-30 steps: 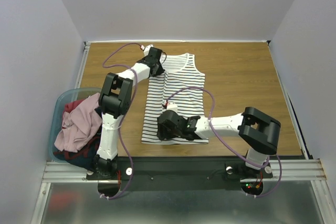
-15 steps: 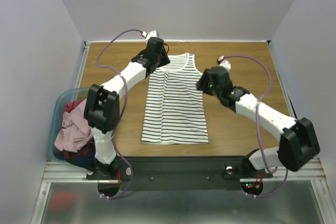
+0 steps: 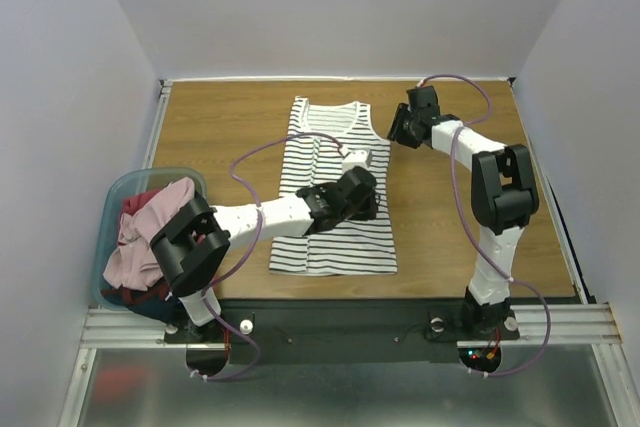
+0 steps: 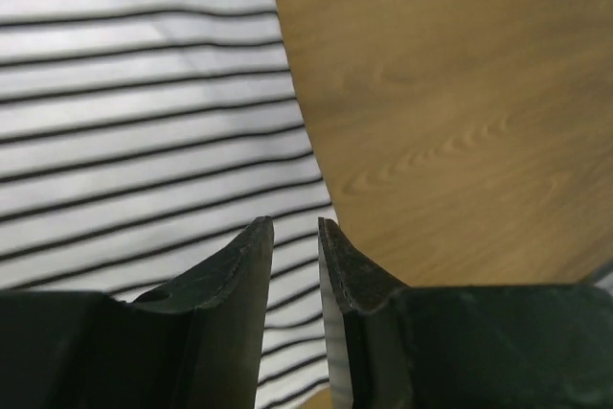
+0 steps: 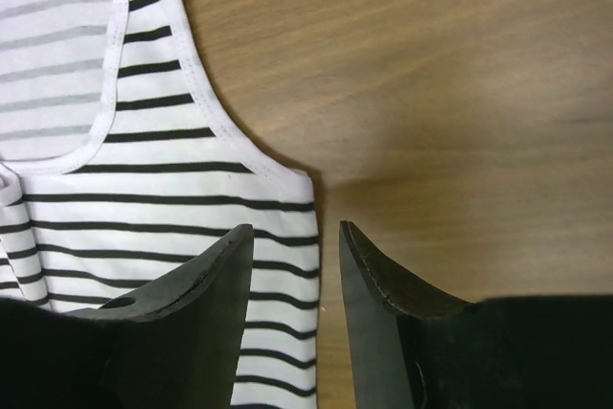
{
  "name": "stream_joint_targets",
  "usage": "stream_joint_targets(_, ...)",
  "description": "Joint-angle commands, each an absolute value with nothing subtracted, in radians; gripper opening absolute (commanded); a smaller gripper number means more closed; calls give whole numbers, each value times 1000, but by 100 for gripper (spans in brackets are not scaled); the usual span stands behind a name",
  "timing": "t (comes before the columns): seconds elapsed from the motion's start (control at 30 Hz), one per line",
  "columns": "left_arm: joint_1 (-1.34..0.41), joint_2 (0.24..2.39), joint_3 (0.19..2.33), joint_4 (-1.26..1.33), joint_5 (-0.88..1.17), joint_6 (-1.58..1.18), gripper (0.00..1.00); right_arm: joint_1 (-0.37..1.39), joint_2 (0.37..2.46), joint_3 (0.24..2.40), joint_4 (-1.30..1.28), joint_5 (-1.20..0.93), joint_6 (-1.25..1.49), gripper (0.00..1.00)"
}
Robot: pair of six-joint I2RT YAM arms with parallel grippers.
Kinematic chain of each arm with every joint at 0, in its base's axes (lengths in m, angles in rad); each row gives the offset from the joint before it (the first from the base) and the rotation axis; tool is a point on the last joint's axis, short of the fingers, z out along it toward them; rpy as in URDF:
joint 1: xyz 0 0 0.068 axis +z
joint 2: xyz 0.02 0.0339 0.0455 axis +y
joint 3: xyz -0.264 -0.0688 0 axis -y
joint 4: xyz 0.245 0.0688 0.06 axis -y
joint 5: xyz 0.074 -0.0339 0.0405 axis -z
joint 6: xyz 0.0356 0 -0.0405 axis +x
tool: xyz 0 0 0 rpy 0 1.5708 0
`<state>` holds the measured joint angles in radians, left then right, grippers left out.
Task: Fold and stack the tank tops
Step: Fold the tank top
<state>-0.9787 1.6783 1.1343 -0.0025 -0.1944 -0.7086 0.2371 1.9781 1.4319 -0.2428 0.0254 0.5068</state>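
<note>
The striped top [image 3: 340,242] lies flat and spread on the table [image 3: 460,227], its long axis running from the hem at the near side to the neck at the far side. Both arms work along its right edge. The left arm reaches across the striped top, and the left gripper [image 4: 295,227] hangs over that edge a little below the middle. Its fingers are only a narrow slit apart, with nothing between them. In the wrist view the edge runs straight up to the gap, stripes under one finger and bare wood under the other. The right gripper [image 5: 295,232] sits at the far end of the same edge, over the corner below the right armhole. Its fingers are parted somewhat wider and are also empty, and the corner lies just ahead of the gap. To the left of the striped top, well apart, a tub [image 3: 115,197] holds a pink top [image 3: 140,242] bunched with darker cloth. As I judge it, the next step is a lengthwise fold. The two grippers line up with the long axis, but the left one must move on toward the hem's right corner before each can drop, pinch the edge beneath it, and carry it leftward across the striped top. The right one is nearer the strap end, the left nearer the hem.
</note>
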Motion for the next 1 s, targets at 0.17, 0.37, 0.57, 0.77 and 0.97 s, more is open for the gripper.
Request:
stream_joint_targets(0.17,-1123,1618,1023,72,-244,-798,37,244,2127,1588,-241,-17,476,46)
stream_joint_targets(0.37,-1215,1644,1037,72,-259,-779,37,244,2144,1559,-245,38,477,44)
stream_joint_targets(0.57,-1265,1712,1084,40,-282,-770,37,244,2160,1554,-245,34,477,36)
stream_joint_targets(0.77,-1327,1778,1135,2,-342,-775,37,244,2157,1559,-244,49,492,16)
stream_joint_targets(0.97,-1365,1851,1218,-75,-377,-762,38,244,2152,1559,-244,51,497,9)
